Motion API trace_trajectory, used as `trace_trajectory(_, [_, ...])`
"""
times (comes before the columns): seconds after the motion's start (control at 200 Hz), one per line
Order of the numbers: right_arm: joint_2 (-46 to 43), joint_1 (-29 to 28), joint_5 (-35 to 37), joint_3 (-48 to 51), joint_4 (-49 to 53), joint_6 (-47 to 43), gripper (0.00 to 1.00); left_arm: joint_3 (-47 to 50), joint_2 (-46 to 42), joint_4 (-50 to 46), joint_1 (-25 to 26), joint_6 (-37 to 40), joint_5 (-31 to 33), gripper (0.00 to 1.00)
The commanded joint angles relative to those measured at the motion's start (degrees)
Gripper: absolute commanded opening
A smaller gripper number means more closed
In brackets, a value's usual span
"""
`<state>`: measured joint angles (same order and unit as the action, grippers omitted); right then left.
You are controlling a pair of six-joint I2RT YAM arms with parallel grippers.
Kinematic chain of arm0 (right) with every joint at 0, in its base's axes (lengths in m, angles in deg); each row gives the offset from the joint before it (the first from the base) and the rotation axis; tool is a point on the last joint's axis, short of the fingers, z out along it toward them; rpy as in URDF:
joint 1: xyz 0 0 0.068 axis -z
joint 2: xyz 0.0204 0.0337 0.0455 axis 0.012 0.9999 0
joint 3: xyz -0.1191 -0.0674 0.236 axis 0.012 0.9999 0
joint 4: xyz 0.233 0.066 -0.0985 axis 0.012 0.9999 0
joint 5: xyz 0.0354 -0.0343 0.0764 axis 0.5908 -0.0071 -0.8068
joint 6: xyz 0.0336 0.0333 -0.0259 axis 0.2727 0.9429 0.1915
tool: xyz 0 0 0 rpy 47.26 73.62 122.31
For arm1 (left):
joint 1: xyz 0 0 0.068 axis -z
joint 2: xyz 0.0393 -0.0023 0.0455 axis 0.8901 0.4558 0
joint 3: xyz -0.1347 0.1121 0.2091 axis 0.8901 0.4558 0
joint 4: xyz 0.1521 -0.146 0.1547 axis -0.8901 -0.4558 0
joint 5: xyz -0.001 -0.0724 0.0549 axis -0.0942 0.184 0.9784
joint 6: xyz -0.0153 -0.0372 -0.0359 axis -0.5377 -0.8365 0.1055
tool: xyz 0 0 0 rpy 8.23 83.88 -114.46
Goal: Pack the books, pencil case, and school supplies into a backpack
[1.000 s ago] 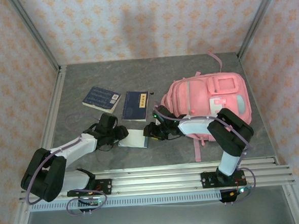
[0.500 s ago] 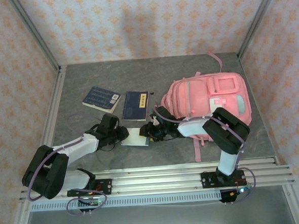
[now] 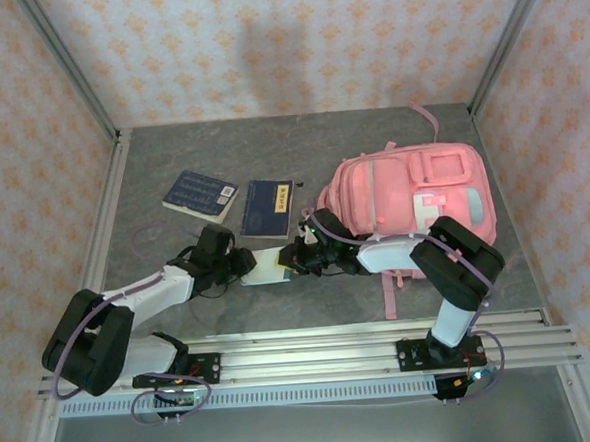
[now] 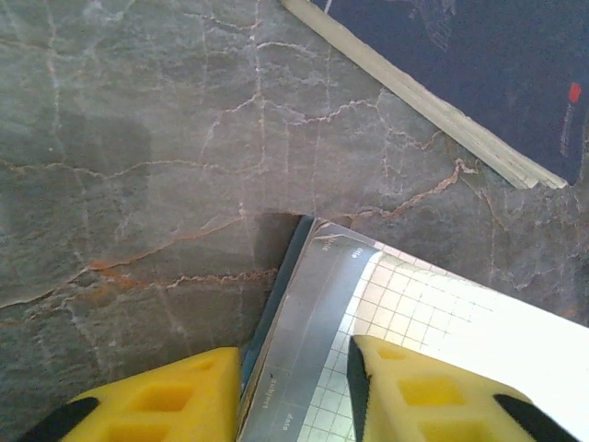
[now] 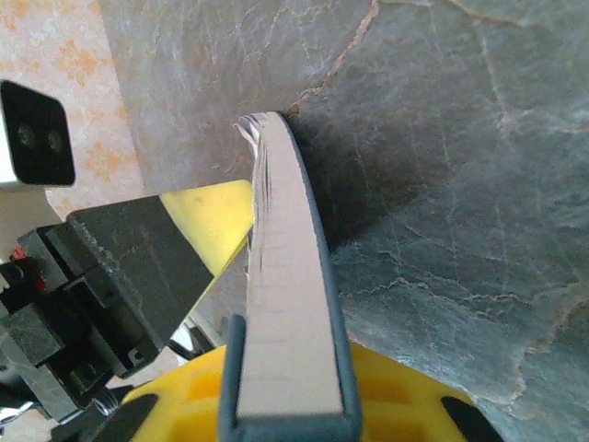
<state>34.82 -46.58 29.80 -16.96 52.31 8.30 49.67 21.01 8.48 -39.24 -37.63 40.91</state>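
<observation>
Right gripper [image 3: 295, 258] has closed in and now pinches the grey book [image 3: 268, 266] by its edge, just left of the backpack [image 3: 414, 194]. Left gripper [image 3: 240, 264] fingers spread astride the opposite corner. Step: picking up book. Next: lift, swing toward backpack's opening.

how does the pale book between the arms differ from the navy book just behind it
The pale book is light grey-blue; the navy book is dark with a pale label. The pale book is tilted up, its edge between the right end effector's fingers; the navy book lies flat and untouched. Both are thin and rectangular.
</observation>
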Motion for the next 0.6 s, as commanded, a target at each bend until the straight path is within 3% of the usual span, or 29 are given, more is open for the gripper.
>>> trace_trajectory(0.0, [-3.46, 1.12, -1.79, -0.23, 0.01, -4.95, 0.00, -0.26, -4.49, -4.87, 0.38, 0.51, -3.29, 0.48])
trace_trajectory(0.12, [-12.63, 4.03, -5.08, 0.43, 5.83, -13.32, 0.00, -2.08, -12.18, -8.38, 0.19, 3.19, -5.65, 0.68])
trace_trajectory(0.22, [-19.71, 6.07, -10.33, -0.41, 10.29, -16.68, 0.00, -3.68, -18.31, -10.36, 0.09, 4.56, -8.55, 0.76])
trace_trajectory(0.335, [-27.74, 6.64, -10.38, -2.18, 18.37, -20.67, 0.00, -5.40, -24.62, -9.35, 0.09, 3.98, -14.59, 0.85])
trace_trajectory(0.595, [-41.10, 6.69, -16.25, -3.38, 23.11, -22.36, 0.00, -11.43, -32.49, -10.41, 0.32, 4.85, -25.56, 0.86])
